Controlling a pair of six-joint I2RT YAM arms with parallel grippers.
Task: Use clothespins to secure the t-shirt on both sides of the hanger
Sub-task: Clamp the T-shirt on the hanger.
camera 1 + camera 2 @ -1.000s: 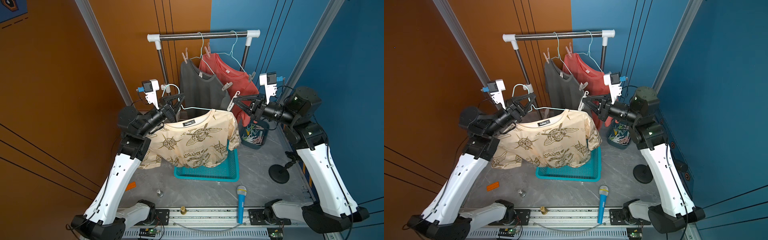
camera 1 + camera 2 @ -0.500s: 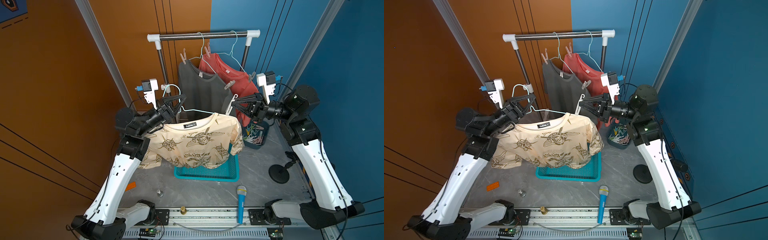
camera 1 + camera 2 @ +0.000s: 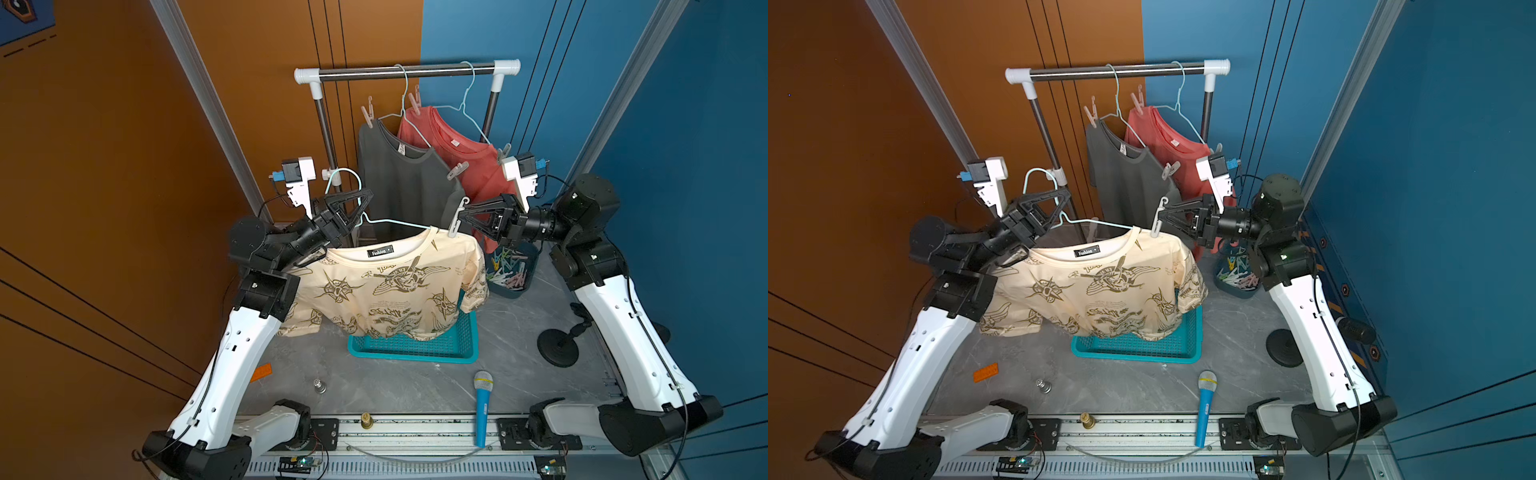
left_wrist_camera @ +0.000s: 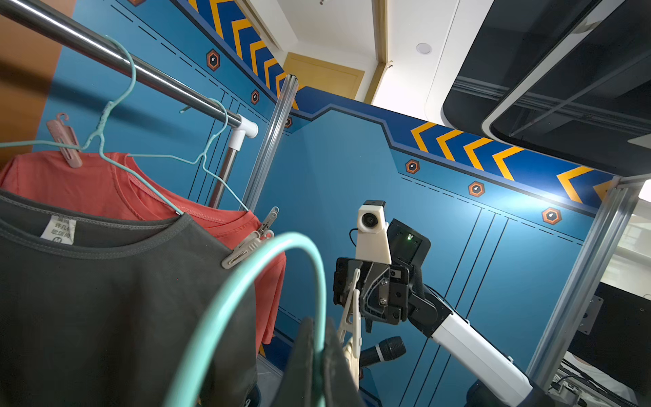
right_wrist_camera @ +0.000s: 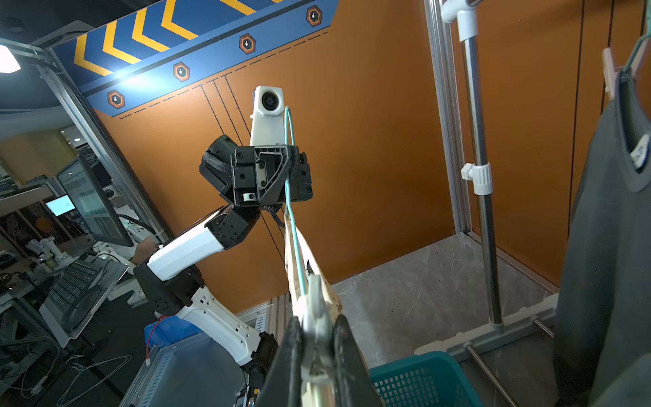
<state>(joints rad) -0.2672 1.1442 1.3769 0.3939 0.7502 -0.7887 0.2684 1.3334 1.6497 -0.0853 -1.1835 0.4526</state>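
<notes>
White plastic against cream cotton: a single clothespin [image 3: 455, 225] stands nearly upright at the shoulder of the printed t-shirt [image 3: 386, 286] on my right side, its lower end touching the cloth just beside the collar. Whether its mouth already bites the fabric I cannot tell. My right gripper [image 3: 465, 215] is pinched narrowly on the clip's upper half; in the right wrist view the two black fingers [image 5: 289, 356] press it from either side.

I hold the t-shirt in the air on a teal wire hanger [image 3: 399, 223], whose bare arm runs from the collar toward my left gripper [image 3: 360, 211]. That gripper is closed tight on the hanger's neck, just below the hook.

The shirt's hem hangs over a teal basket [image 3: 415, 353] on the grey marbled counter [image 3: 415, 386]. More clothespins [image 3: 509, 270], in mixed pastels, lie heaped in a dark blue bin [image 3: 517, 293] beneath my right wrist.

Behind the cream shirt, a grey shirt [image 3: 407, 187] and a red shirt [image 3: 457, 145] hang side by side from a steel rail [image 3: 415, 70], each already clipped at the shoulders. A blue microphone [image 3: 482, 403] lies near the counter's front edge.
</notes>
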